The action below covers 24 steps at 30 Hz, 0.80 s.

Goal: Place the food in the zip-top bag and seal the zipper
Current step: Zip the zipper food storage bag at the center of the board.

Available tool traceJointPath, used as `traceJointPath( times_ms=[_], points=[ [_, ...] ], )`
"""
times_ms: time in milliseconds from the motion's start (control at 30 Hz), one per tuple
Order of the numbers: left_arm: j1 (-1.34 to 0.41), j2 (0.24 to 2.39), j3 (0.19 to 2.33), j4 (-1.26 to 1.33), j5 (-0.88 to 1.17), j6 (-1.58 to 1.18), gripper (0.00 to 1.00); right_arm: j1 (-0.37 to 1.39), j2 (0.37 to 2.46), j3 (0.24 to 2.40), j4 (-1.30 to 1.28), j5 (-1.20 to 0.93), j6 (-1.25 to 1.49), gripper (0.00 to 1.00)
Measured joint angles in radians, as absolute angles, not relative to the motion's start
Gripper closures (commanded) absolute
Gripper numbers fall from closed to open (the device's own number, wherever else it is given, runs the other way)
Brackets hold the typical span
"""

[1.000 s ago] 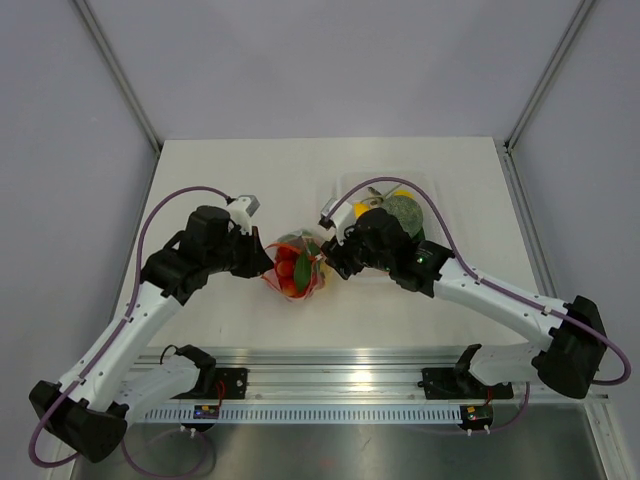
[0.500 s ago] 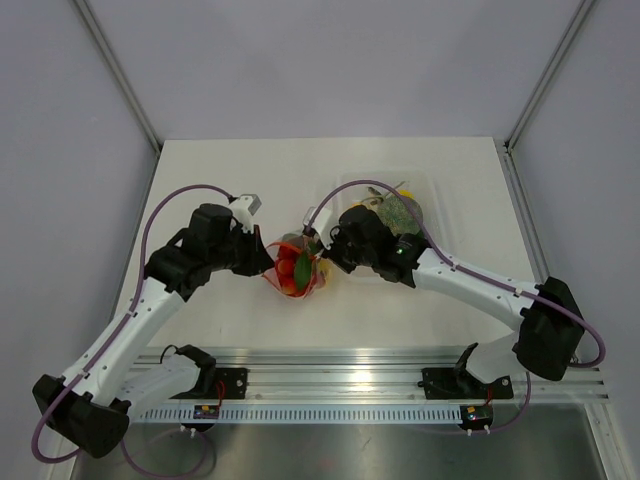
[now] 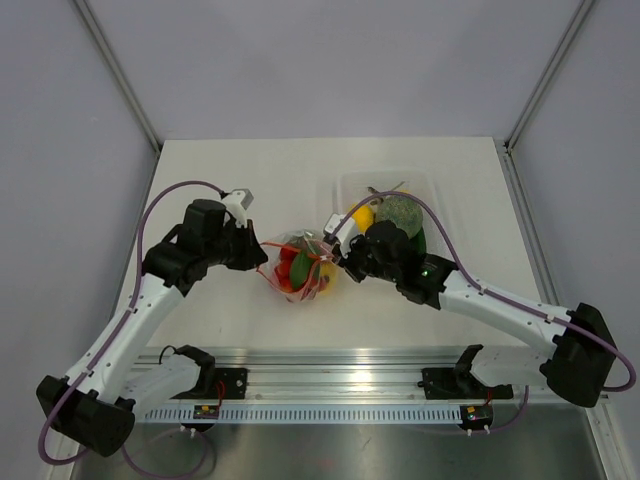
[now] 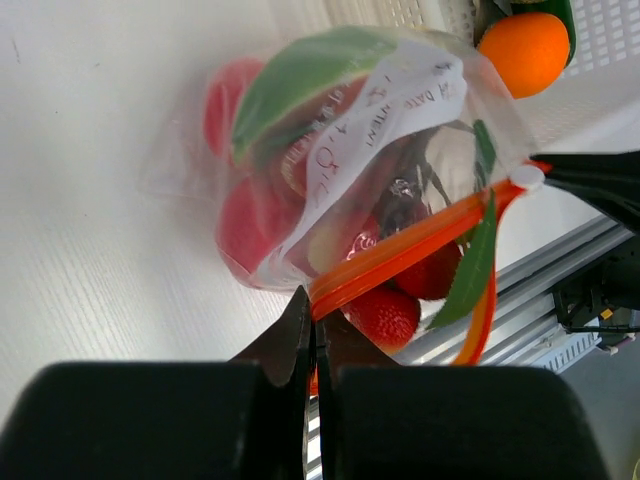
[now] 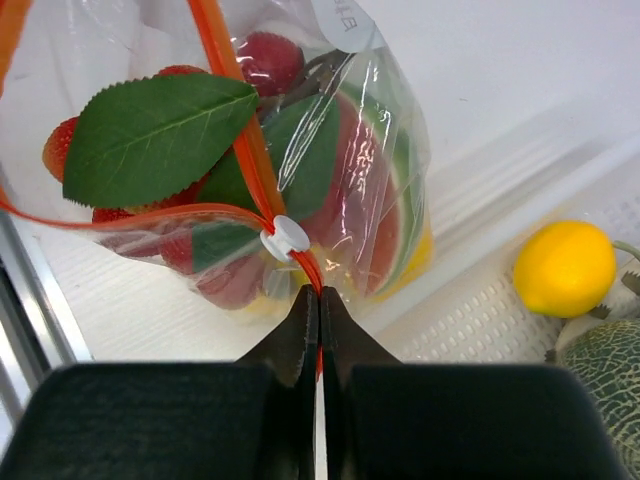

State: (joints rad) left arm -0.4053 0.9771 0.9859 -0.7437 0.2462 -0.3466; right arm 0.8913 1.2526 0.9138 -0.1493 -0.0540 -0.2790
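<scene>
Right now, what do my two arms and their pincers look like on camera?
Both arms are alike: the left arm and right arm have white links between bulky black joint housings, with a mauve cable looping alongside each. A small white camera block sits at each wrist. The left pincer and right pincer have matte black, tapered fingers.

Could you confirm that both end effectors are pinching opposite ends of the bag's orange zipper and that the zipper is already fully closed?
No, the zipper is open. The right wrist view shows its two orange tracks parting beyond the white slider, a green leaf poking between them. The left end effector and right end effector each pinch one end.
</scene>
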Motion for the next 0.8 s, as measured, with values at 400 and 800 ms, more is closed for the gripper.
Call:
traceJointPath(
  times_ms=[400, 800],
  points=[
    [-0.377, 1.036, 1.068, -0.772, 0.236, -0.321, 0.71, 0.891, 1.152, 0.783, 0.094, -0.124, -0.178, 1.0],
    [-0.374, 0.863, 1.256, -0.782, 0.158, -0.31, 0.95, 0.891, 1.232, 0.872, 0.087, -0.124, -0.122, 1.0]
  ],
)
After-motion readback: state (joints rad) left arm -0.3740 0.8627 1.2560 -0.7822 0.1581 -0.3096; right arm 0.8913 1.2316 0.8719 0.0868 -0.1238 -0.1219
